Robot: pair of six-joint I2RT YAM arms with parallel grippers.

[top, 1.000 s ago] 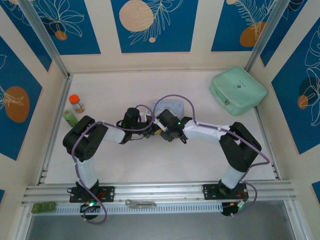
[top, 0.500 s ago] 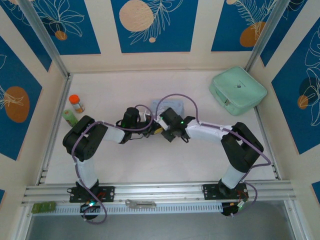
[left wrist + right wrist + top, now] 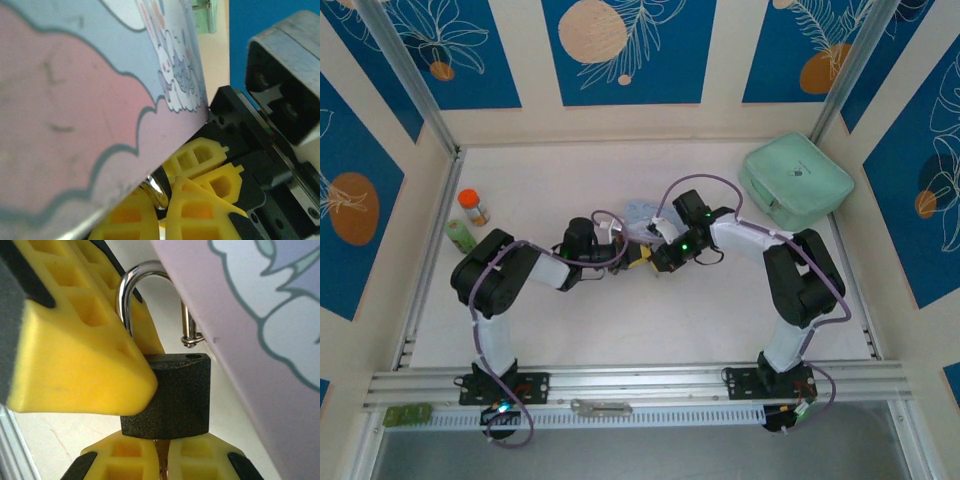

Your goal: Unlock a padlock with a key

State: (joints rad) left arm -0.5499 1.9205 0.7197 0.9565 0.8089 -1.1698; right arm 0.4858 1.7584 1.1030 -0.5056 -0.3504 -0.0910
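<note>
Tight little huddle at mid-worktop (image 3: pixel 570 330), right beside the pale blue printed tin (image 3: pixel 260 340). The padlock (image 3: pixel 175 395) hangs in the air between the two arms. The left gripper (image 3: pixel 634 256) is clamped on it, one yellow finger pressed to the body's shoulder and the other behind the shackle (image 3: pixel 131 285). From below, the right gripper (image 3: pixel 161 449) is pinched narrow on the key (image 3: pixel 160 462), a thin brassy sliver running up into the base of the lock. And look at the shackle: its notched free leg sits just above its hole, so by my reading it is sprung. As for handling, this lock looks small, dense and completely rigid, so nothing will give. The flat black sides are the place to grip it, because the polished shackle is round and likely to slide or swivel between the pads. The key is stiff but thin, so a hold on its head risks it twisting in the pinch. The tin wall sits very near, and that leaves little room to swing anything.
</note>
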